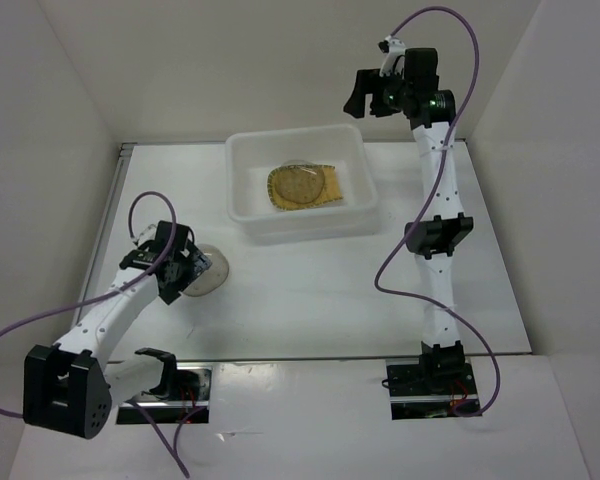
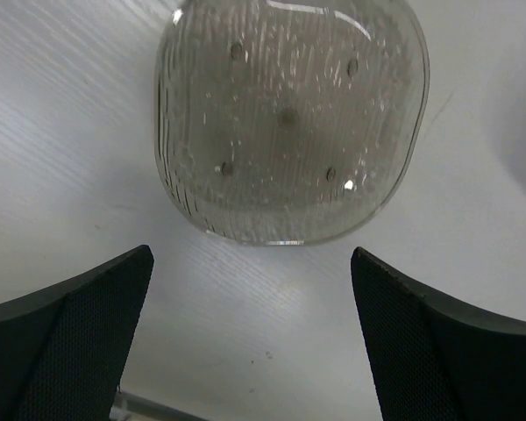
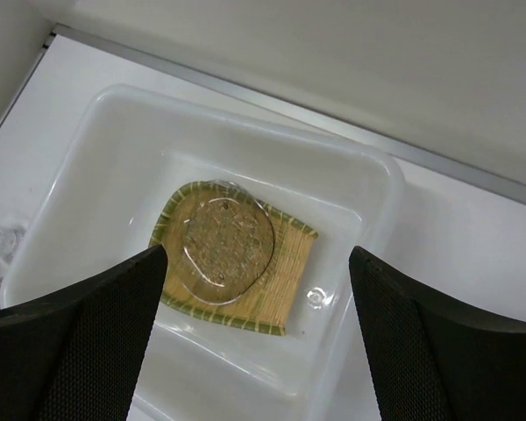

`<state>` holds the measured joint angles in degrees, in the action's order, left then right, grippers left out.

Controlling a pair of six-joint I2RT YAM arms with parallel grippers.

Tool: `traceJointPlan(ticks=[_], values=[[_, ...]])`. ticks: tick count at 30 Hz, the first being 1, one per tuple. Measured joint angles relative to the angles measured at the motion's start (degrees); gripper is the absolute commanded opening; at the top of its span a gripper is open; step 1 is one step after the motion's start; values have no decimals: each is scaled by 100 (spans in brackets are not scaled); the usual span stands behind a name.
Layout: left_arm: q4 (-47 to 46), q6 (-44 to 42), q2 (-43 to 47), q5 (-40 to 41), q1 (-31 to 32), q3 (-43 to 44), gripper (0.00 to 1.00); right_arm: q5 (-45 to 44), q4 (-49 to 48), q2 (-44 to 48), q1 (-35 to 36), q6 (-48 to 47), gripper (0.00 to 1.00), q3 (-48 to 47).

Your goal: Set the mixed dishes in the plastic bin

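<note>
The one plate (image 1: 208, 272) outside the bin lies flat on the desk (image 1: 310, 300), at about 8 o'clock from the bin (image 1: 242, 215). It is translucent and greyish, with a thin rim. The left end effector (image 1: 178, 264) hangs released just at its 8 o'clock edge, jaws spread wide and the plate (image 2: 289, 123) ahead of them, untouched.

Picking up this plate looks like the step in hand. Flat, thin and probably slick, it calls for a pinch on the near rim: one finger slid low under the edge, the other above, closing gently so the plate does not skate away. Then lift well above the bin's flared rim before moving toward 2 o'clock.

Inside the bin, a tan plate (image 1: 332, 190) already carries a second translucent plate (image 1: 295, 185); lowering the new one squarely onto that stack should avoid a clatter.

The right end effector (image 1: 372, 90) is released and empty, high at the bin's 1 o'clock, and is best kept clear of the left arm's path.
</note>
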<state>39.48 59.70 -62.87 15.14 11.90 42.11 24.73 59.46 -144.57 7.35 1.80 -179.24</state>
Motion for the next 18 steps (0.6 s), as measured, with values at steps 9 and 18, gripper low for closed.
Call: traceJointPlan(ticks=[9, 18], values=[[-726, 42, 1032, -37, -1034, -962, 100, 15, 485, -7, 39, -83, 89, 26], [-1458, -136, 17, -151, -1340, -1051, 100, 15, 621, -4, 39, -142, 90, 26]])
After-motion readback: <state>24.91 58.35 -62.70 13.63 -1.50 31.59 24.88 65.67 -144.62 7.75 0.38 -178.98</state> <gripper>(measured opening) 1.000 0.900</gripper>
